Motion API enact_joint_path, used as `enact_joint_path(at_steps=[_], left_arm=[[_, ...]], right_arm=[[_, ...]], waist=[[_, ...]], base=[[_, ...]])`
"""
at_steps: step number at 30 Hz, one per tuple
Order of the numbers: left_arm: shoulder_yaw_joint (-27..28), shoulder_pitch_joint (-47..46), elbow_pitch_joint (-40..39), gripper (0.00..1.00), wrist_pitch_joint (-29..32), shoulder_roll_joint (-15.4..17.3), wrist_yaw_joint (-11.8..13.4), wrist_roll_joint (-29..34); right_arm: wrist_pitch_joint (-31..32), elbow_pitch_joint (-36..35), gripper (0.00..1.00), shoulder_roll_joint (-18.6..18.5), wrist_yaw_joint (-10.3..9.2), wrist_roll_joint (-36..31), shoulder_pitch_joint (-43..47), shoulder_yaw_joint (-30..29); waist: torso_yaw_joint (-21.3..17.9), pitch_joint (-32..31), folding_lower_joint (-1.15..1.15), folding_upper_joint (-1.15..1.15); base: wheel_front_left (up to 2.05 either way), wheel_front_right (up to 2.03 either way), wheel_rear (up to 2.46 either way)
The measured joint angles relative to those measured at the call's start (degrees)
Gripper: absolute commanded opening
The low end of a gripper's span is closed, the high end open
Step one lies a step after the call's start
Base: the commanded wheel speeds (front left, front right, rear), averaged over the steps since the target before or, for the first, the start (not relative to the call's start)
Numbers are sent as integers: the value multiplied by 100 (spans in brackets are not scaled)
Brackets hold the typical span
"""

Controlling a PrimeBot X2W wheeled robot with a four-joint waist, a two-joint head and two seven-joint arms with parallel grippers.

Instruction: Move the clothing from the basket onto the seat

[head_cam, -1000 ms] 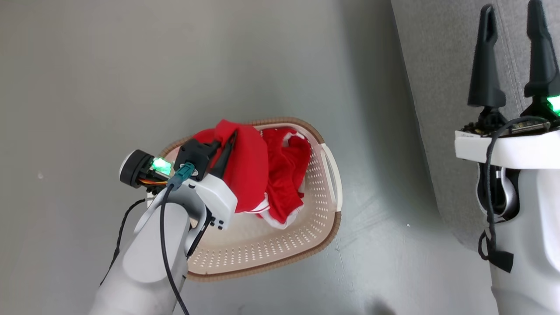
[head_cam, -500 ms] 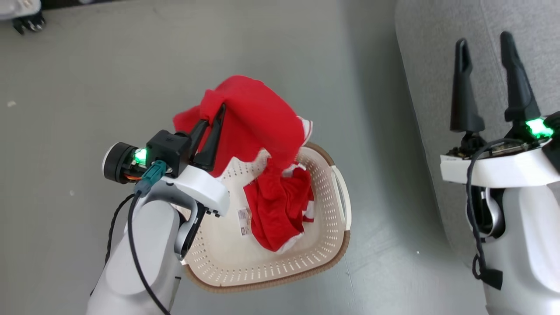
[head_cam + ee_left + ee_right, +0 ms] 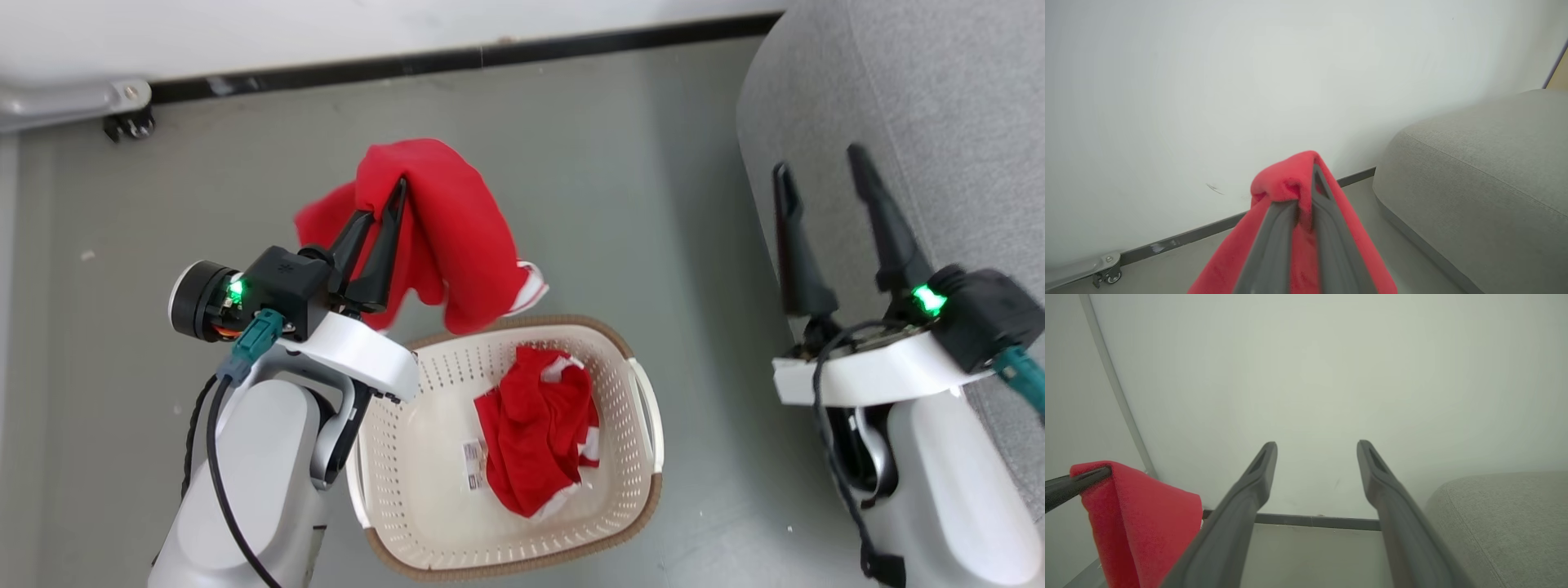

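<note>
My left gripper [image 3: 398, 189] is shut on a red garment [image 3: 457, 237] with white trim, which hangs in the air above and beyond the basket's far rim. The same clothing [image 3: 1290, 188] drapes over the pinched fingers in the left wrist view and shows at the left of the right wrist view [image 3: 1139, 514]. The cream basket [image 3: 424, 482] with a brown rim sits on the floor, a second red garment [image 3: 539, 425] crumpled inside it. The grey seat [image 3: 922, 98] rises at the right. My right gripper [image 3: 820, 159] stands open and empty in front of the seat.
A white wall with a dark baseboard [image 3: 457, 57] runs along the far side. A caster and metal leg [image 3: 122, 106] sit at the far left. Grey floor [image 3: 637, 204] lies between the basket and the seat.
My left gripper has lifted the red garment up out of the basket, now hanging free of it. The camera has tilted up, bringing the wall and baseboard into view.
</note>
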Motion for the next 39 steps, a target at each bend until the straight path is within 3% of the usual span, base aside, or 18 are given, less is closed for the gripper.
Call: enact_joint_path(at_steps=[26, 39], left_arm=[[-188, 399, -341, 0, -24, -14, -140, -31], [-427, 584, -416, 0, 26, -34, -205, -99]], right_arm=[[115, 608, 100, -481, 0, 442, 586, 1815], [575, 920, 100, -661, 0, 861, 653, 2727]], waist=[[45, -1322, 0, 0], [44, -1820, 0, 0]], base=[[0, 0, 0], [0, 0, 0]])
